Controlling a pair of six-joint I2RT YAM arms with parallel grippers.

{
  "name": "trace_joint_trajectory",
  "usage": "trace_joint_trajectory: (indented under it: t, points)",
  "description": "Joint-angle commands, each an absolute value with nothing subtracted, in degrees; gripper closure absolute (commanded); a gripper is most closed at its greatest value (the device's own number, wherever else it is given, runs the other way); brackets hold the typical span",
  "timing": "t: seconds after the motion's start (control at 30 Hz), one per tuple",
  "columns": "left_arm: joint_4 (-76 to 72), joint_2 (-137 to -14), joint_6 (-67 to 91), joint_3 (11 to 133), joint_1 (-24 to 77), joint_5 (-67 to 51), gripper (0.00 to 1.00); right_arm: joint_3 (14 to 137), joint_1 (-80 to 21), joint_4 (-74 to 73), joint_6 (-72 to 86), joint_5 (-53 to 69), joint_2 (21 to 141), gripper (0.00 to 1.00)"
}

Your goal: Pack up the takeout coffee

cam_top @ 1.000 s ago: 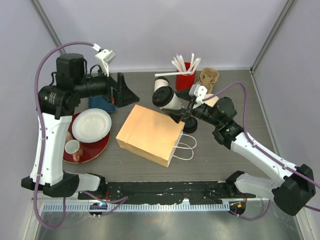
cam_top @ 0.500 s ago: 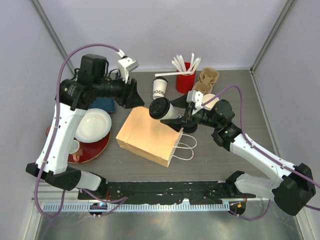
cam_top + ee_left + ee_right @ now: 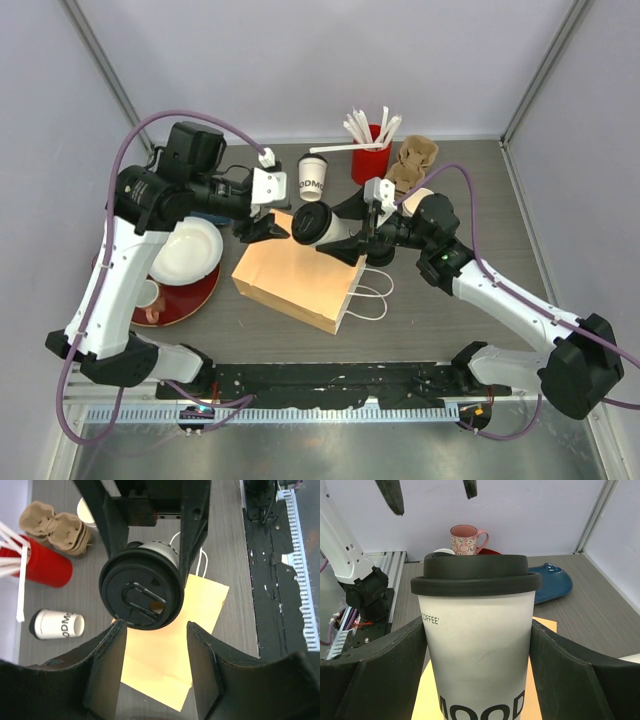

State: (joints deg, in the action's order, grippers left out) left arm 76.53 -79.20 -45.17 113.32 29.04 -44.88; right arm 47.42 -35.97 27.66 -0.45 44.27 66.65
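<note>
The top view looks down from above and behind the arm bases [image 3: 130, 365] at its lower edge. It is wide and takes in the whole table [image 3: 260, 335]. The left wrist view faces downward, close on the lidded cup [image 3: 141, 588] at centre. The right wrist view looks level across the table, the same cup filling its middle — all three share it and the paper bag [image 3: 300, 268].

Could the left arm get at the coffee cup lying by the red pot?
Probably yes. The cup lies alone on its side, nothing against it, and the left gripper, open and empty, hangs close by. The other cup, held in the right gripper, is beside that path, not across it.
</note>
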Motion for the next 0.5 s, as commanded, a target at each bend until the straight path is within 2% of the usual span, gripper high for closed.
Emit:
trace_joint_trajectory:
  t: [0.0, 0.1, 0.23, 0.47]
  points:
    - [86.1, -79.2, -53.8, 112.3, 30.7, -46.4, 0.46, 50.0, -36.4, 31.6, 1.7, 45.5, 66.8, 0.41]
    - [87.2, -79.4, -57.5, 111.4, 31.5, -46.1, 0.49, 50.1, -36.4, 31.9, 2.1, 45.5, 66.7, 0.41]
    - [86.7, -79.8, -56.4, 110.3, 33.3, -44.3, 0.61, 50.0, -36.3, 32.3, 2.6, 45.4, 67.0, 0.42]
    - [84.2, -80.1, -54.7, 108.4, 33.7, -43.4, 0.62, 49.9, -36.4, 33.9, 3.6, 45.4, 67.2, 0.43]
